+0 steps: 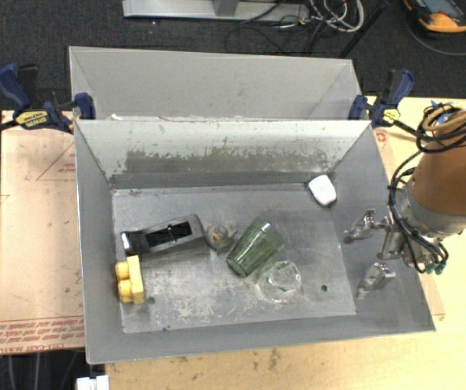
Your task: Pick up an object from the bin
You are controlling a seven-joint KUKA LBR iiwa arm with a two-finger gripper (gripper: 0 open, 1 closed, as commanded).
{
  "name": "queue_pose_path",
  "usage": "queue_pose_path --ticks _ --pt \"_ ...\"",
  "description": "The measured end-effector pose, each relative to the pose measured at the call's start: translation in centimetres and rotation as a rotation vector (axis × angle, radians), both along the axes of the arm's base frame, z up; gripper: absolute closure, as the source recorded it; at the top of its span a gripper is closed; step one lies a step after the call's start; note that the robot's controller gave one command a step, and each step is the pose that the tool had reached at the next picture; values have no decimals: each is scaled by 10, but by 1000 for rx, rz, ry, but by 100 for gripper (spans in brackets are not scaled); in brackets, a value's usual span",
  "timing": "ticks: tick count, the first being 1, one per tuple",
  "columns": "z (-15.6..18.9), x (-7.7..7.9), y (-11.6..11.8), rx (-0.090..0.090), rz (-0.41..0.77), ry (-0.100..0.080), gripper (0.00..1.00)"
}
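Your gripper (365, 254) is spread open, nothing between its fingers, over the bare right slope of the bin (217, 149). Nearest thing is the small white piece, then the clear cup (280, 280) toward mid-floor and the green glass (253, 248) lying on its side just beside it. The small white piece (322, 190) sits at the back wall, and the black stapler (158, 237) and yellow block (129, 280) are close together at the far side
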State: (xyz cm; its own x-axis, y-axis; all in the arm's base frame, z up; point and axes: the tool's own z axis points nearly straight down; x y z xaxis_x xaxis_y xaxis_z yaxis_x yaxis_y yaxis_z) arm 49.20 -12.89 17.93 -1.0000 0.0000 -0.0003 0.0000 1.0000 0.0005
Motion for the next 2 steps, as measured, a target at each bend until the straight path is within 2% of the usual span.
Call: queue_pose_path --ticks 1,2 --pt "-10 48 27 -2 20 -3 0" --pt "-31 68 56 1 16 -9 0"
